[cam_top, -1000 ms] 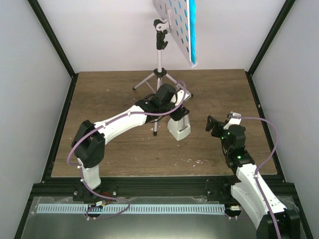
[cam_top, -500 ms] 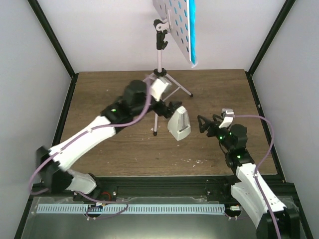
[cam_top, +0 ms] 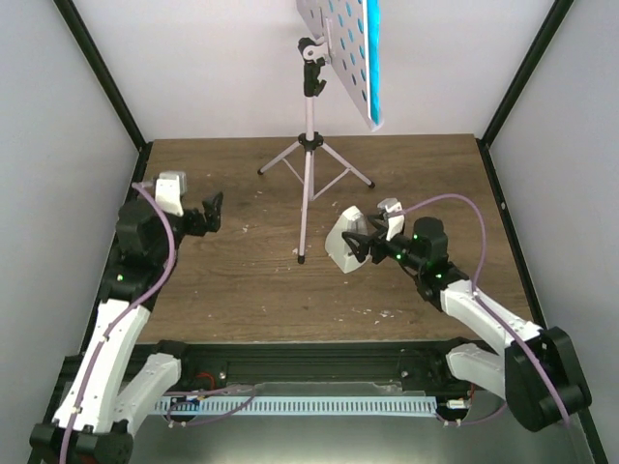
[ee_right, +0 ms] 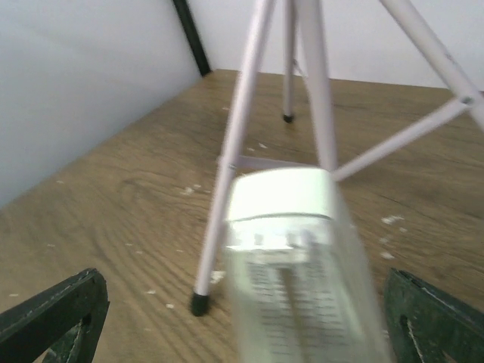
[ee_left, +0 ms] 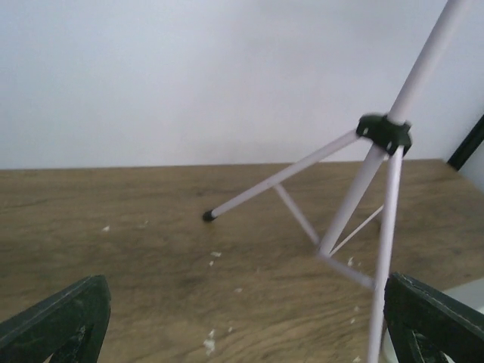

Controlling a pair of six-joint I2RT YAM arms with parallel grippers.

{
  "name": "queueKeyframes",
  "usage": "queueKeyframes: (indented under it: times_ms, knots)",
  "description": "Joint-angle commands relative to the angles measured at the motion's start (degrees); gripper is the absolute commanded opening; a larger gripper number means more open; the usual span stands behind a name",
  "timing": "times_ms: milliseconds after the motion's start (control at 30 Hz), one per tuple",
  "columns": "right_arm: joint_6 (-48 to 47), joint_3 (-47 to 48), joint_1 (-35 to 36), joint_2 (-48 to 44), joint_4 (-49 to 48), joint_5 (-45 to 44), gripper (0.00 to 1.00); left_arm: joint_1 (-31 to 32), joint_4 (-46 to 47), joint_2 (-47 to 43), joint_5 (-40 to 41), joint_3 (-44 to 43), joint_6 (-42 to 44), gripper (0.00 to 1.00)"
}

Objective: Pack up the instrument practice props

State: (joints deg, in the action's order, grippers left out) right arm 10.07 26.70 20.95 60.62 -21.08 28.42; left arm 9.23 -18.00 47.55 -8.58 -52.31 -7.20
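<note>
Closest in, both arms are bolted along the front edge of the wooden table (cam_top: 242, 280). The left gripper (cam_top: 213, 215) hangs over the left side of the table, jaws spread wide with nothing in them. Its wrist view only catches the two dark fingertips (ee_left: 57, 318) poking in at the bottom corners, and the rest of each one is cut off.

The right gripper (cam_top: 353, 247) is right up against the small white metronome (cam_top: 336, 244). That stands on the table a bit right of centre, just beside the stand's front leg. These jaws are wide apart too. From the right wrist the metronome fills the middle between the fingers (ee_right: 57, 318), but it's blurry and its base runs off the frame. I honestly can't tell if either finger touches it, and it doesn't look clamped.

Behind that, the pale pink-white music stand (cam_top: 308, 184) is upright on its tripod toward the back of the table. The left wrist view gets only the black leg hub (ee_left: 386, 132) and the legs, with the pole running out of the top. There's a pale sliver at the bottom right edge there, too little to identify.

Farthest back and highest, the perforated desk (cam_top: 334, 39) is tilted nearly edge-on to the overhead camera, its top cropped. The teal booklet (cam_top: 371, 58) rests on it, visible only as a thin teal strip plus colour through the holes.
</note>
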Motion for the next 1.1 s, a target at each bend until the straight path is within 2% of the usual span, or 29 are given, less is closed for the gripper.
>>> queueKeyframes:
  times_ms: [0, 67, 133, 367, 433, 600, 700, 867, 967, 1067]
  knots:
    - [-6.89, 2.47, 0.95, 3.87, -1.64, -8.23, 1.00, -0.27, 1.44, -3.65, 5.56, 5.42, 4.75, 1.00]
    - [-8.98, 3.16, 1.71, 5.61, -0.80, -11.63, 1.00, -0.28, 0.11, -3.15, 8.35, 5.55, 3.85, 1.00]
    - [-9.71, 3.40, 1.99, 7.10, -0.98, -13.33, 1.00, -0.27, 0.30, -3.08, 7.84, 5.81, 3.71, 1.00]
    - [-8.54, 3.97, 2.06, 12.61, -6.65, -11.58, 1.00, -0.27, 0.27, -3.34, 8.22, 5.99, 3.77, 1.00]
    - [-9.09, 4.75, 2.08, 14.75, -7.79, -10.14, 0.95, -0.30, 0.25, -3.49, 8.23, 6.16, 3.77, 1.00]
    - [-9.67, 5.54, 2.08, 18.11, -8.69, -10.38, 0.76, -0.27, 1.20, -4.00, 5.35, 6.78, 3.62, 1.00]
    - [-7.87, 3.59, 2.08, 16.51, -9.38, -14.89, 0.71, -0.19, 1.30, -3.96, 4.98, 6.90, 3.64, 1.00]
    - [-2.36, 0.78, 1.56, 12.24, -4.45, -30.99, 0.68, -0.18, 1.33, -3.96, 4.93, 6.93, 3.38, 1.00]
    - [0.94, 0.35, -0.58, 10.93, -3.27, -34.52, 0.69, -0.18, 1.39, -3.87, 4.35, 6.96, 3.25, 1.00]
    - [4.86, 3.94, -4.20, 13.71, 1.20, -36.82, 0.68, -0.10, 1.32, -3.89, 4.26, 6.96, 3.32, 1.00]
